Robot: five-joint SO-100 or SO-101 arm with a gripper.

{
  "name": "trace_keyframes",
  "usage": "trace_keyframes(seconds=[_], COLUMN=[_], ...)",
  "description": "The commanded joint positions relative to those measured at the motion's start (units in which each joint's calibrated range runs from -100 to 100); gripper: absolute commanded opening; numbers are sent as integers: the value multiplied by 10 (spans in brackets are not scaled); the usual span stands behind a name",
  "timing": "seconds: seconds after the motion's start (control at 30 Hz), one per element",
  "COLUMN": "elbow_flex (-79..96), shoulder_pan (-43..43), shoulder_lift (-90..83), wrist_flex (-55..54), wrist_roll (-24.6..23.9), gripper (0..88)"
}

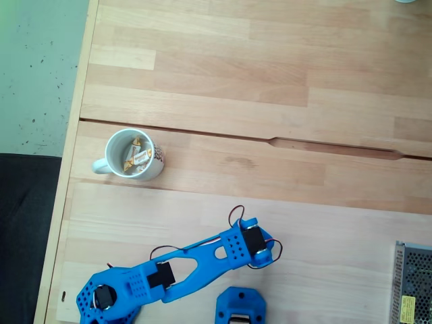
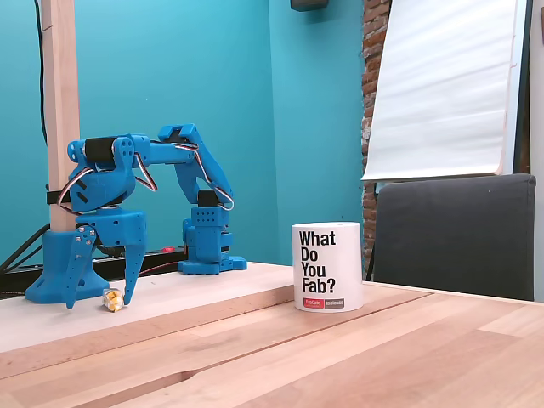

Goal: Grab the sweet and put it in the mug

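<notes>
While the tool [image 2: 100, 293] stands open astride the sweet [image 2: 111, 299] on the counter [image 2: 357, 357], I log one risk: closing off-centre flicks it away from the mug [image 2: 327, 267].

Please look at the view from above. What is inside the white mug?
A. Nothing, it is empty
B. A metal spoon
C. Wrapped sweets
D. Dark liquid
C: in the fixed view from above, wrapped sweets with cream wrappers and orange-gold ends lie inside the white mug.
</notes>
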Motion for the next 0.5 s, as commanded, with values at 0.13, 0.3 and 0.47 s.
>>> trace_keyframes(seconds=[0.13, 0.3, 0.47], elbow_flex=[-1, -1, -1], shoulder_pan=[-5, -5, -5], shoulder_lift=[-13, -14, -16], wrist_flex=[-2, -2, -1], wrist_roll=[-1, -1, -1], gripper=[254, 135, 10])
